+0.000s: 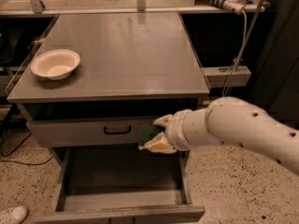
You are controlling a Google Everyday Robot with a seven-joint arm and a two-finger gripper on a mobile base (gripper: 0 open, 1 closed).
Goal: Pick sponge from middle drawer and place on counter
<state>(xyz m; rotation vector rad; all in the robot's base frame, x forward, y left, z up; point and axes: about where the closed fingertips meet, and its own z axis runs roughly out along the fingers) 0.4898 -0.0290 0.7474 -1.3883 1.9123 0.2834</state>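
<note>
Fingers [159,146] of the gripper [151,134] are clamped on the sponge [148,131], which hangs in the air above the open middle drawer [121,190], right of centre. Directly behind the sponge is the upper drawer front [70,132] with its black handle [117,130]. Farther back, the counter [126,50] carries a white bowl [55,63] near its left edge.

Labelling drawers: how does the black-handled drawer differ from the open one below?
The handled drawer is pushed in, showing only its front; the middle drawer is pulled out, floor bare. The gripper, holding the sponge, hangs before the handled drawer, above the middle drawer. Both are grey metal.
</note>
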